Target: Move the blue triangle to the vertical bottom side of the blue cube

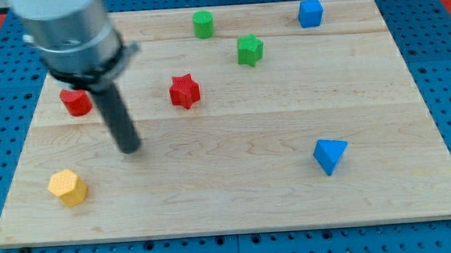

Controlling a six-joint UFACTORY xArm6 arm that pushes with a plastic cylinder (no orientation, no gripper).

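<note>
— Camera view, the task's pieces?
— Sitting at about four o'clock on the wooden board (238, 196): blue triangle (329, 155). Resting up at one o'clock, close to the top edge: blue cube (310, 13). Lying well apart, those two, triangle roughly at six o'clock from cube.
— My tip (131, 148)?
— Touching down at nine o'clock on the board, well away from the triangle. No jaws here, just a dark rod, holding nothing.
— Nearby blocks?
— Peeking out behind the rod at its eleven o'clock: red block (75, 102), shape partly hidden. Sitting at two o'clock from the tip: red star (184, 90). Lying at eight o'clock: yellow hexagon (67, 187).
— Greens?
— Standing near twelve o'clock: green cylinder (203, 23), with green star (249, 50) at its four o'clock.
</note>
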